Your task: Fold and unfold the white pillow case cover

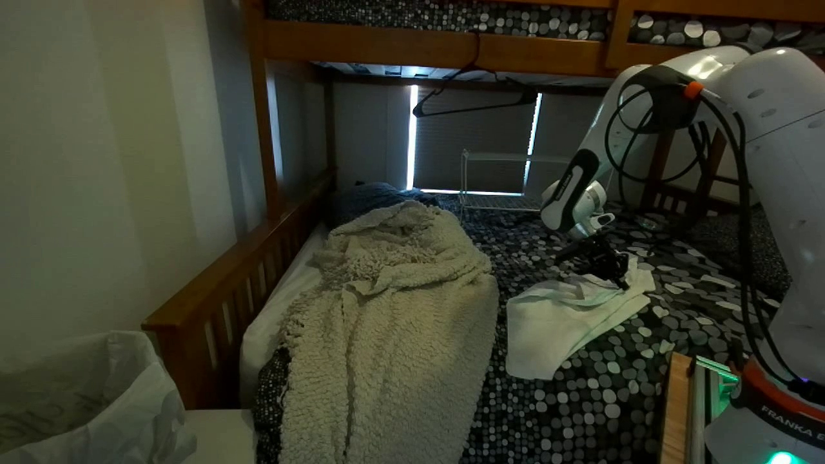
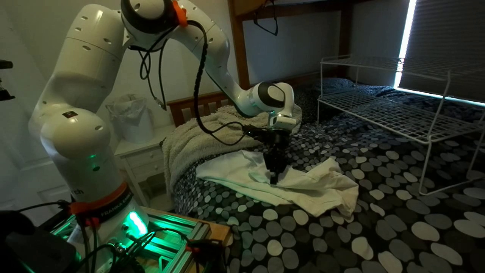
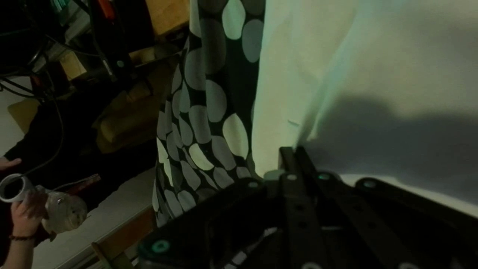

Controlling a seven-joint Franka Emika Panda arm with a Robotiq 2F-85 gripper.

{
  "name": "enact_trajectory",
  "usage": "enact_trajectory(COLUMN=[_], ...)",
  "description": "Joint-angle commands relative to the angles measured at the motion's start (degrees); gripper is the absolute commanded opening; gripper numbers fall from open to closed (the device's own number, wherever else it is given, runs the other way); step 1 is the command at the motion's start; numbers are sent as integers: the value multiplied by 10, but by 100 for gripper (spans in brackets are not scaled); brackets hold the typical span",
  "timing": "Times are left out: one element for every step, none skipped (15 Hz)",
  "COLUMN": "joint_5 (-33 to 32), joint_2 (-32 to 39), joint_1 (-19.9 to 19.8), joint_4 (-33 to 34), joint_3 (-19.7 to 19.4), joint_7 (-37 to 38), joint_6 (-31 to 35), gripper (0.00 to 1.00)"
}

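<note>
Lying beneath the gripper [image 2: 273,179], the white pillow case cover [image 2: 297,189] is extending past it both ways; fingertips [image 3: 286,158] are pinching its crease.

Your worktop [image 2: 401,223] is a bed, covered in a black sheet [image 1: 599,386] scattered with grey and white pebble-shaped spots. On it you have the white pillow case cover [image 1: 548,322], creased and lying in overlapping layers. Just beside that, across a narrow strip of sheet, lies the cream fleecy blanket [image 1: 393,361], bunched up toward the far end in an exterior view. Behind the blanket you can see a dark blue mound [image 1: 374,196], too dim to name. A white wire rack [image 2: 379,123] stands on its legs, apart from the cover.
</note>
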Motion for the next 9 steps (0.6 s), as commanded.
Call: enact_trajectory(joint_5=[-24,-29,-37,-49,-53,-42,-23,7,22], joint_2=[-20,-30,-37,-42,-45,-41,-42,-33,-32], joint_1=[-1,0,0,1,-2,-12,-21,-34,-40], joint_4=[-15,-11,-6,3,16,35,51,72,83], joint_3=[5,3,1,-2,-2,4,10,23,29], joint_7=[3,3,-1,-1,-2,-5,-7,-14,-18], joint_6=[25,34,46,58,69,75,66,49,42], gripper=[34,40,49,56,65,71,78,87,94])
